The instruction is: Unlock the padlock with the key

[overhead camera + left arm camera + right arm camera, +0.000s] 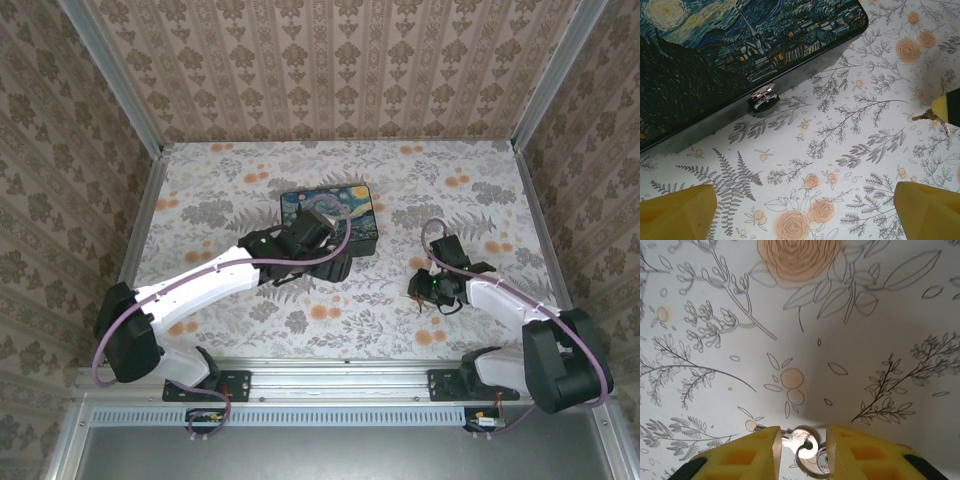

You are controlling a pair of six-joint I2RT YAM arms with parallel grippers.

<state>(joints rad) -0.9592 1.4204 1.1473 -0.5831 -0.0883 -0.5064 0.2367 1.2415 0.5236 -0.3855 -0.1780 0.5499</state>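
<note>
The left gripper (802, 212) hangs wide open near the small silvery metal padlock (764, 98) (on the front edge of the black starry-night-lidded box (715, 50)). The right gripper (802, 442) flanks the thin metal key (799, 436) on the flowered cloth (865, 340); pinching or not, I cannot tell.

Yellow fingers (675, 212), silvery padlock (764, 97), orange-flowered cloth (850, 150)

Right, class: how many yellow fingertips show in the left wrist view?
3. Two fingertips at the bottom corners, of the left gripper; one at the right edge by the key, of the right gripper. Its other may be hidden.
</note>
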